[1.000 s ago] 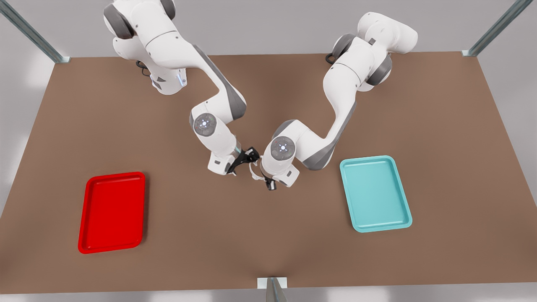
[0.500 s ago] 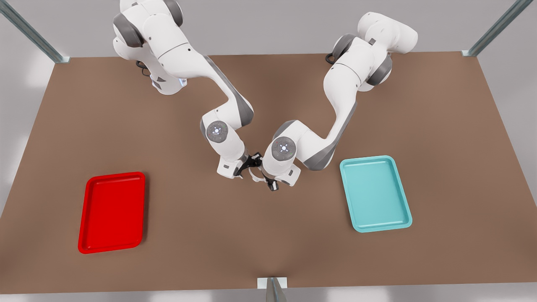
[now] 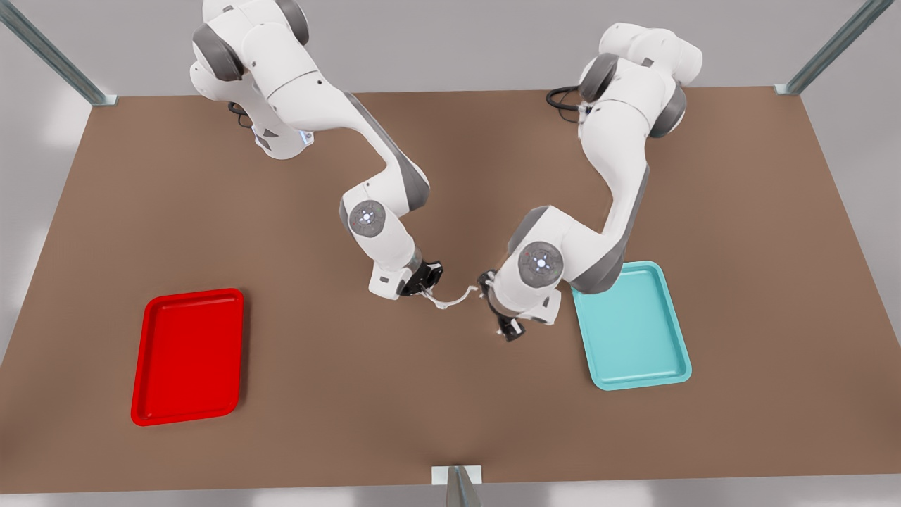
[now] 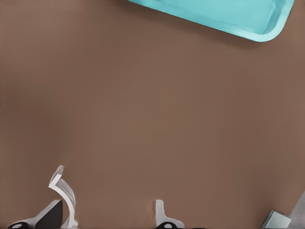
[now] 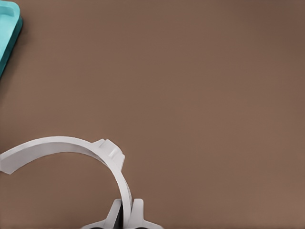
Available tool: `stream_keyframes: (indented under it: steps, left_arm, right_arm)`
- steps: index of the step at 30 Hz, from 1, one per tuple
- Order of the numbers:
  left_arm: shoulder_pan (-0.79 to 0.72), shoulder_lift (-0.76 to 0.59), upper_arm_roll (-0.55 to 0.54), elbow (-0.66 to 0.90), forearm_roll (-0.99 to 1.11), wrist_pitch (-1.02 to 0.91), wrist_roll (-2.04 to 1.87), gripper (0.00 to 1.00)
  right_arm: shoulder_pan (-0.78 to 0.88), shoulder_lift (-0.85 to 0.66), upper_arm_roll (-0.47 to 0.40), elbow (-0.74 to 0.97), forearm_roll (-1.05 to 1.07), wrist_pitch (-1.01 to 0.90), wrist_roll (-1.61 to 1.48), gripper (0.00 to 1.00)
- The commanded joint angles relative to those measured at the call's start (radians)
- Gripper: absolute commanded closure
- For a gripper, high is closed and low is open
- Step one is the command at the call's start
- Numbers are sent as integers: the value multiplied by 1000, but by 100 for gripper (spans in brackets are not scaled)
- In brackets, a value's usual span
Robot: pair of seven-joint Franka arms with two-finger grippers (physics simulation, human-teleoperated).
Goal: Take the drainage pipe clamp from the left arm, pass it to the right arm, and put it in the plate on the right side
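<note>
The left gripper (image 4: 109, 212) has backed off, wide open and empty. The right gripper (image 5: 125, 210) pinches the drainage pipe clamp (image 5: 71, 143) by its tip, so it could slip.

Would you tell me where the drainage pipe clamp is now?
In the front view, the drainage pipe clamp hangs mid-table, pinched by the right gripper, beside the left gripper.

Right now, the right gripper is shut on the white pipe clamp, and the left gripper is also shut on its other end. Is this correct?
Not fully. The left gripper is open: in the left wrist view its fingers stand wide apart, and the end of the drainage pipe clamp lies beside one finger, not pinched. The right gripper is indeed shut on the clamp.
</note>
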Motion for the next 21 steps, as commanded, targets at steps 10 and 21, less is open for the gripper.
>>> stream_keyframes:
  steps: [10, 21]
  left_arm:
    - [454, -553, -69, -501, 74, -299, 2552, 0]
    - [517, -485, -72, -347, 13, -420, 2606, 0]
  right_arm:
    - [-314, -161, -105, -148, -205, -235, -304, 79]
    - [-649, 61, -123, 42, -395, -215, -700, 79]
